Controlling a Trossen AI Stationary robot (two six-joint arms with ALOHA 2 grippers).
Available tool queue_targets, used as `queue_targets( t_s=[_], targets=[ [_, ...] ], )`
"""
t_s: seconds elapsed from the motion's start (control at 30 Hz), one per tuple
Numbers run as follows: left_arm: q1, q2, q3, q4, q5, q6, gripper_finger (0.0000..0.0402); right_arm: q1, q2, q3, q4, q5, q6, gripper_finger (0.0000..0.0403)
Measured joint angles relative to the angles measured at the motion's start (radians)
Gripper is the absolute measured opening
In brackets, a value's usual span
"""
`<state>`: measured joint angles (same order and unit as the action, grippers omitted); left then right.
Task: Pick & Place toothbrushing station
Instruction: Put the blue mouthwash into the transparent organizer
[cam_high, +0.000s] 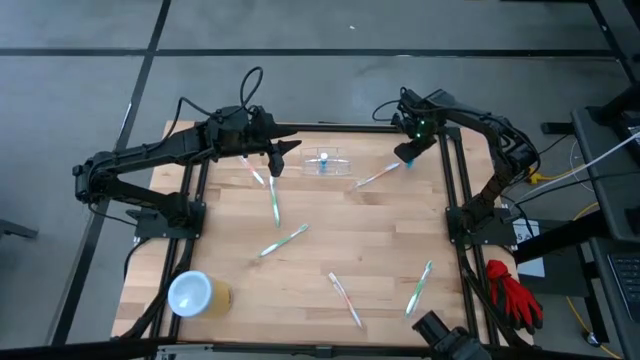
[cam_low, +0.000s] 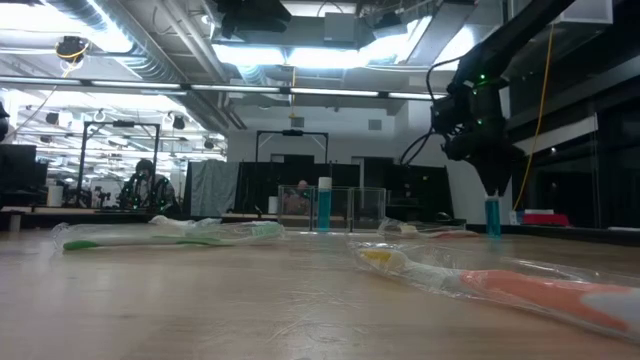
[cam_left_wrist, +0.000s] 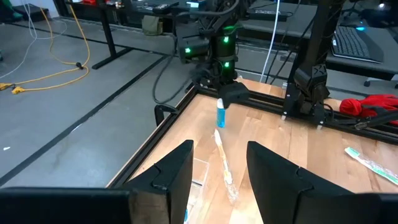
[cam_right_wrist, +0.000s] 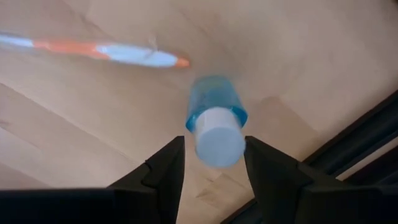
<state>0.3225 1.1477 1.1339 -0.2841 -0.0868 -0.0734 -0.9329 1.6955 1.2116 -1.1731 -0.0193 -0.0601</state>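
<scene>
The toothbrushing station (cam_high: 327, 162), a small clear holder with a blue bottle in it, stands on the table's far middle and also shows in the low view (cam_low: 340, 208). My left gripper (cam_high: 285, 150) hangs open above the table just left of it (cam_left_wrist: 217, 168). At the far right, a small blue bottle (cam_right_wrist: 214, 109) with a white cap (cam_right_wrist: 217, 140) stands upright on its base. My right gripper (cam_right_wrist: 214, 142) points down over it, open, one finger on each side of the cap; it also shows in the high view (cam_high: 407, 155). My right gripper comes from above, pointing down, with its fingers (cam_right_wrist: 165, 165) on either side of the bottle's white cap (cam_right_wrist: 217, 140). A gap shows at one finger; at the other finger I cannot tell whether it touches. The bottle stands upright on the table.
Several wrapped toothbrushes lie on the wood: one (cam_high: 378, 177) beside the right gripper, others mid-table (cam_high: 283, 240) and near the front (cam_high: 345, 300). A yellow cup with a white top (cam_high: 198, 295) stands at the near left. Black frame rails (cam_high: 455, 180) edge the table.
</scene>
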Motion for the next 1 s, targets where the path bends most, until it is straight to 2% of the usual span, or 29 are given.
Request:
queue_targets(
  t_s=[0.2, 0.77, 1.0],
  targets=[
    [0.000, 0.000, 0.000, 0.000, 0.000, 0.000, 0.0145, 0.000, 0.000, -0.043, 0.025, -0.023, 0.002, 0.0166],
    [0.000, 0.000, 0.000, -0.001, 0.000, -0.003, 0.0145, -0.002, 0.000, -0.045, 0.016, -0.026, 0.000, 0.0166],
    [0.000, 0.000, 0.000, -0.003, 0.000, -0.011, 0.0145, -0.025, -0.001, 0.033, -0.017, -0.030, -0.007, 0.0166]
  ],
)
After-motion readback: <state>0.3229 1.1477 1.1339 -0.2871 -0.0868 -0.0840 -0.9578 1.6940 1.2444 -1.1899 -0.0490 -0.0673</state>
